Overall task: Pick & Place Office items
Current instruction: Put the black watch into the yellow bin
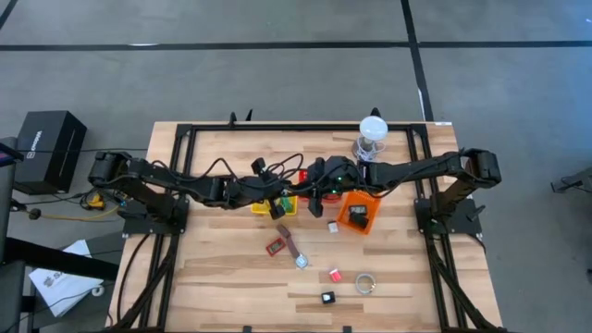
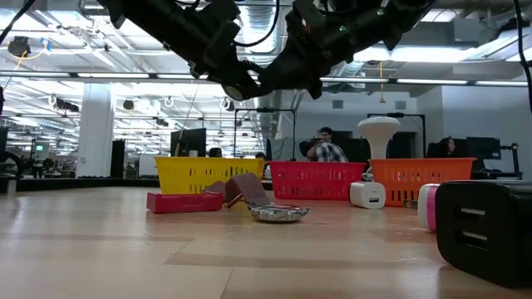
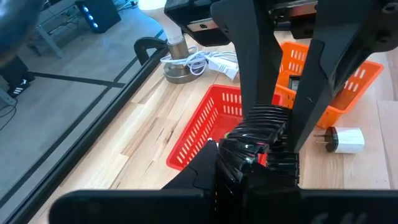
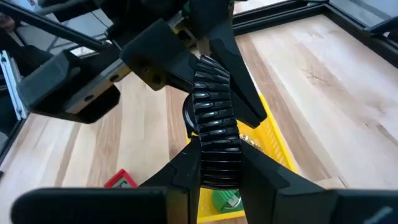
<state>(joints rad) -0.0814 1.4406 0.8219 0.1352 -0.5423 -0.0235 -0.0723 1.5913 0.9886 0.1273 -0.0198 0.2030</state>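
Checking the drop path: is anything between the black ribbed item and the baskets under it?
Nothing visible. The left gripper and right gripper both clamp the black ribbed item in the air, with the yellow basket and red basket open beneath.

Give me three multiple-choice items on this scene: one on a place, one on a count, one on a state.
1. Which basket stands in the middle of the row? A yellow, B red, C orange.
2. How many mesh baskets are there? A two, B four, C three.
3. The black ribbed item is: A held aloft by both grippers, B lying on the table, C lying in a basket.

1 B: the red basket sits between the yellow basket and the orange basket.
2 C: only those three show.
3 A: the left gripper and the right gripper both clamp it with their fingers.
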